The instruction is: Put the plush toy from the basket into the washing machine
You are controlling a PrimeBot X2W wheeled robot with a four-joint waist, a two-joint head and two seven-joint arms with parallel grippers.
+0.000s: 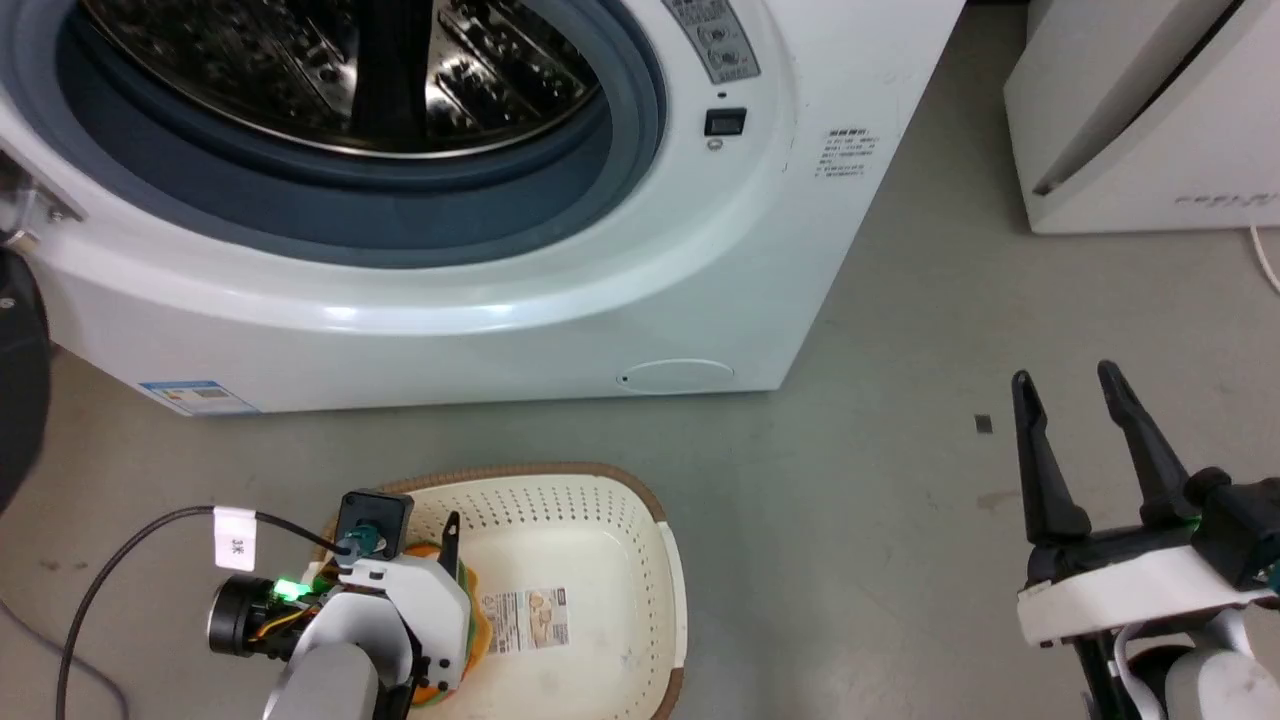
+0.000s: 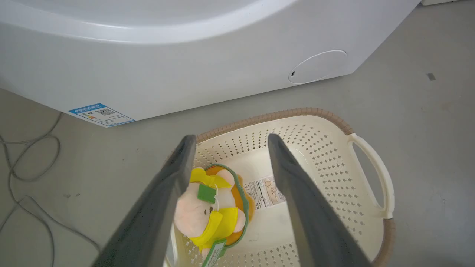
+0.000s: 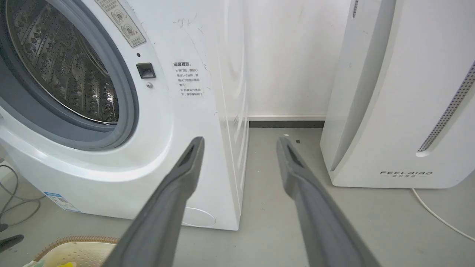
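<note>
Nothing is done yet, grasp and transfer both ahead: the plush toy (image 2: 209, 215) lies in the basket (image 2: 326, 163) on the floor (image 1: 900, 560) before the open washing machine (image 1: 700, 250), my left fingers (image 2: 170, 185) spread wide above it gripping nothing, my right fingers (image 1: 1040, 470) open, idle.

I count one washing machine (image 1: 560, 300), with one porthole (image 1: 330, 215), one blue sticker (image 1: 200, 397) and one round cover (image 1: 675, 376) on its front. There is one basket (image 1: 640, 560), holding one plush toy (image 2: 207, 211) and one paper label (image 1: 525, 620). I can make out one side handle (image 2: 374, 167) on it. There is one other white appliance (image 1: 1140, 130). I see two grippers, the left gripper (image 2: 231, 139) and the right gripper (image 1: 1064, 375), each with two dark fingers (image 2: 293, 185), four in all.
</note>
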